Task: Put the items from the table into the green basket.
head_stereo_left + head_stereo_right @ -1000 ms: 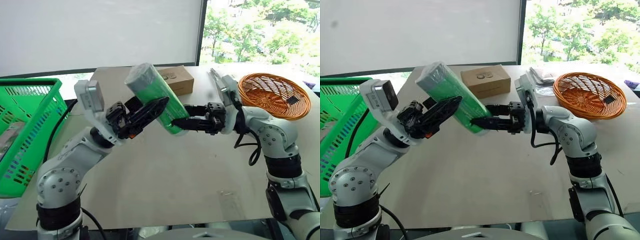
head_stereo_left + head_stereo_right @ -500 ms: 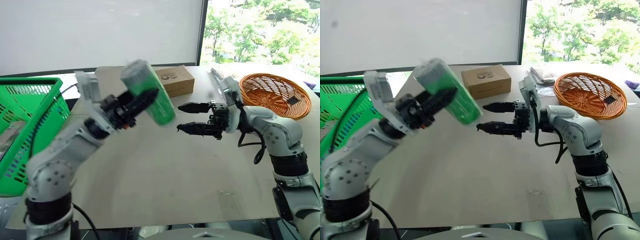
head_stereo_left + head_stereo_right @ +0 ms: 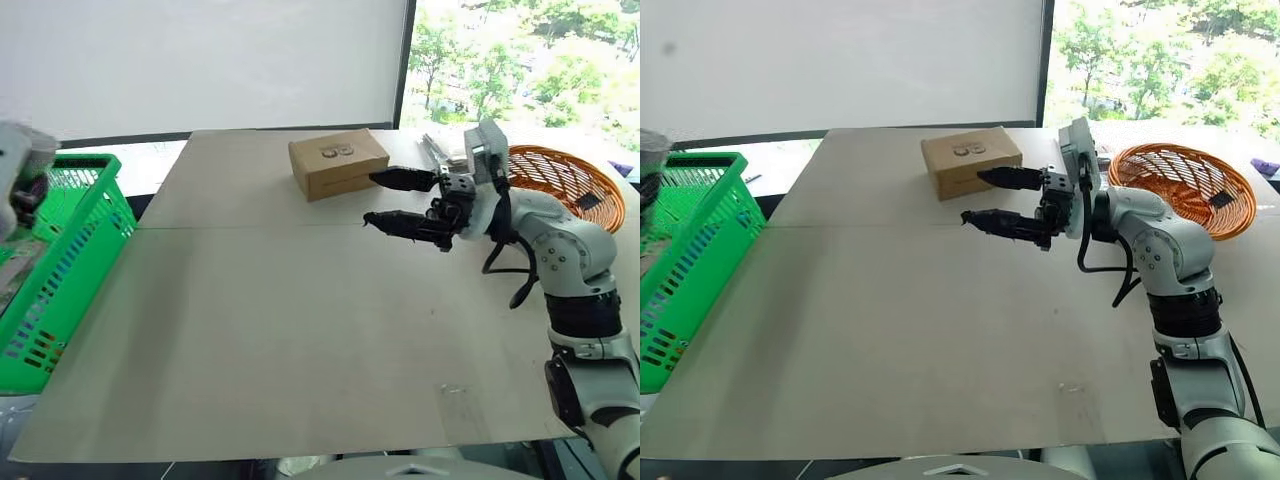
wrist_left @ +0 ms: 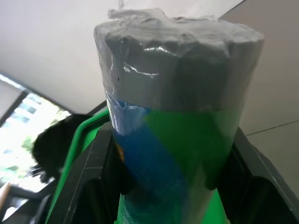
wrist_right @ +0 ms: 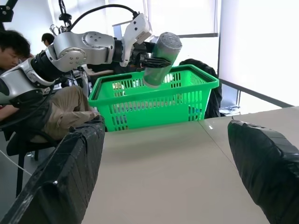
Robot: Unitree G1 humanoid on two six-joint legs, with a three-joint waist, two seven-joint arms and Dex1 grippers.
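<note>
Pale grey-beige tabletop (image 3: 300,330) with a thin seam across it, window and trees behind.

Left claw (image 5: 156,59) was clamped on the green can (image 4: 182,140); the left wrist view had both fingers pressed against the can's sides. From the right wrist view the can hung directly over the green basket (image 5: 154,100), above the open top and not touching the rim, long axis tilted, grey cap end up and away from the claw. Whether it sat over the basket's middle or nearer one wall could not be told. Judgement: the drop is the step in hand, and the basket lay straight below this claw, so a plain release should do.

Right claw (image 3: 385,198) stood wide and empty, level over the tabletop, fingers pointing toward the robot's left.

Brown cardboard box (image 3: 338,163) sat on the tabletop just beyond and slightly left of the right claw's fingertips, near but apart. Its long axis ran roughly along the claw's pointing line. The right arm was plainly the nearer one. Judgement: the box is its likely next pick, by a short reach forward, jaws spanning the short side.

Orange wicker basket (image 3: 575,180) sat behind the right wrist; not part of the job.

Purple pack: could not be made out.
</note>
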